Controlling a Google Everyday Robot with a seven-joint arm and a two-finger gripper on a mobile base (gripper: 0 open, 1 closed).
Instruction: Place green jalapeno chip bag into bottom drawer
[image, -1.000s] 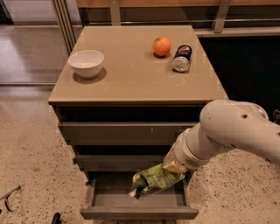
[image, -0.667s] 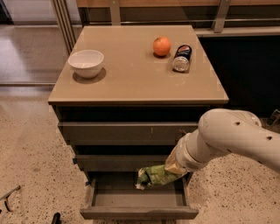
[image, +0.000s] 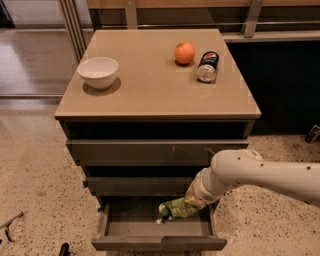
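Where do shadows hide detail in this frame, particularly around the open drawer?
Camera view: soft, even light; the bowl throws a faint shadow on the tabletop; gaps between drawer fronts go nearly black; the bottom drawer is dim inside, where the gripper sits at the green jalapeno chip bag, largely hidden by the wrist.

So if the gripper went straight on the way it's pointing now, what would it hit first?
The gripper points down-left into the open bottom drawer, with the green jalapeno chip bag at its tip. Beyond the bag, it would likely meet the drawer's grey floor first; depth is unclear.
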